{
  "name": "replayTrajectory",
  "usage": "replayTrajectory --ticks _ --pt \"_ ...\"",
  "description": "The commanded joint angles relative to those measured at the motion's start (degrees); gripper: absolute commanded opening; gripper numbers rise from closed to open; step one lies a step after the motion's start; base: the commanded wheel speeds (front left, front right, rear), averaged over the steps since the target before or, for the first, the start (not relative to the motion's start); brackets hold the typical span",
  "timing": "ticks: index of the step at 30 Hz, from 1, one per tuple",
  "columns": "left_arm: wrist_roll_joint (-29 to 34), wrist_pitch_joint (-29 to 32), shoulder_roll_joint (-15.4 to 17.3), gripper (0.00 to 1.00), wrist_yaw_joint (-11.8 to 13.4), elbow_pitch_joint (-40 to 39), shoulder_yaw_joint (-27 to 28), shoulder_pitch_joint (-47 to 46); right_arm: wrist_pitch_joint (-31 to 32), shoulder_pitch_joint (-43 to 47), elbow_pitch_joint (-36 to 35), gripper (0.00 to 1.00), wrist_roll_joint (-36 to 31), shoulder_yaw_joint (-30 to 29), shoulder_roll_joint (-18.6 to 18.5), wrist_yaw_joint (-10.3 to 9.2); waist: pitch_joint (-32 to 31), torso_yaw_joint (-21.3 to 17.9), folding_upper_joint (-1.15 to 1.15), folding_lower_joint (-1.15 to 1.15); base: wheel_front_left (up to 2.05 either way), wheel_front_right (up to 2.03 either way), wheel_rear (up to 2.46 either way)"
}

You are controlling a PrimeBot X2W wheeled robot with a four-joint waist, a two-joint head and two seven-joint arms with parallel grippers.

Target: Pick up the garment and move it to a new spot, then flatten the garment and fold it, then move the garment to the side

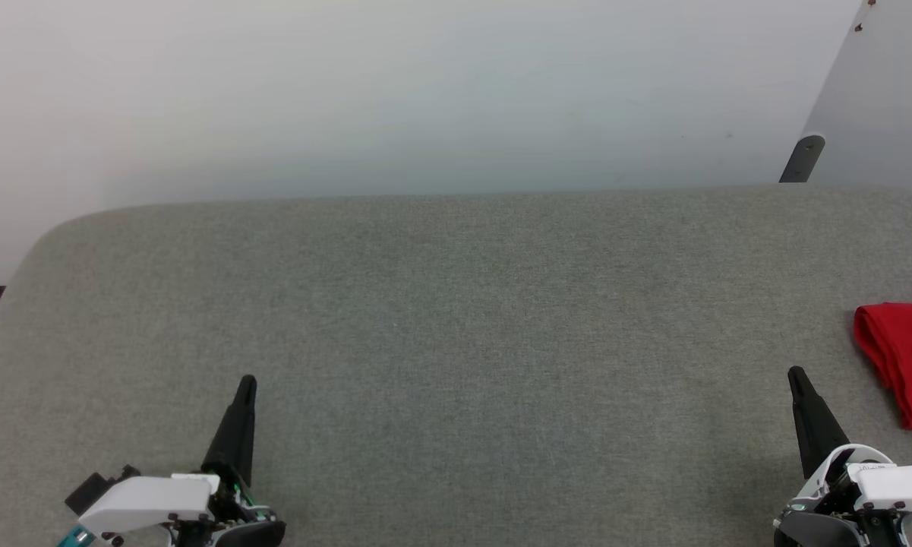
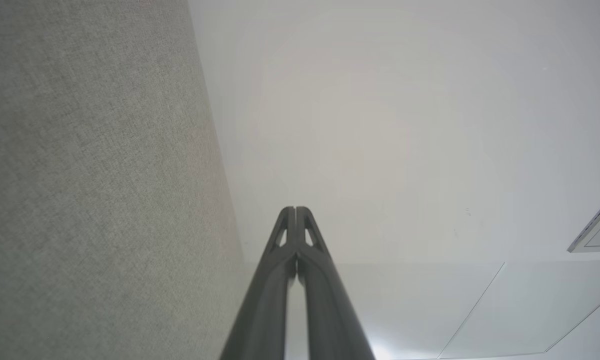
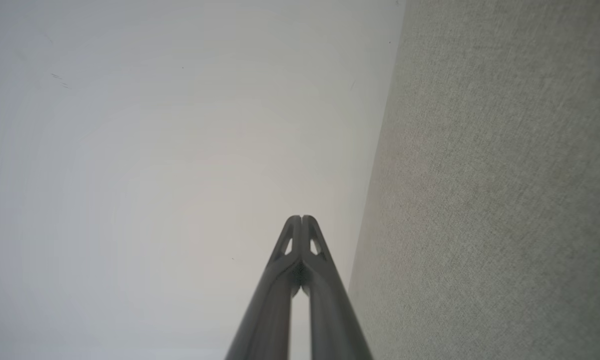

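The garment lies folded at the far right edge of the grey table, red, partly cut off by the head view's border. My right gripper hovers just left of it, apart from the cloth, its fingers pressed together and holding nothing. At the lower left my left gripper is shut too and empty, far from the garment. Both wrist views look along closed fingertips, left gripper and right gripper, toward the pale wall with the table beside them.
The grey fabric table spans the width of the head view, with a rounded far-left corner. A white wall rises behind it. A dark bracket stands at the far right beyond the table edge.
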Motion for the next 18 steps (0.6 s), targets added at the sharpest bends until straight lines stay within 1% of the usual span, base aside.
replayTrajectory --ticks 1,18 --pt "-0.1 0.2 -0.1 0.0 0.0 0.1 0.2 -0.6 0.1 -0.2 0.0 0.0 0.1 0.0 0.2 0.0 0.0 0.0 0.0 0.0 0.0 0.0 0.0" --pt "-0.1 0.2 -0.1 0.0 0.0 0.1 0.2 -0.6 0.1 -0.2 0.0 0.0 0.1 0.0 0.2 0.0 0.0 0.0 0.0 0.0 0.0 0.0 0.0"
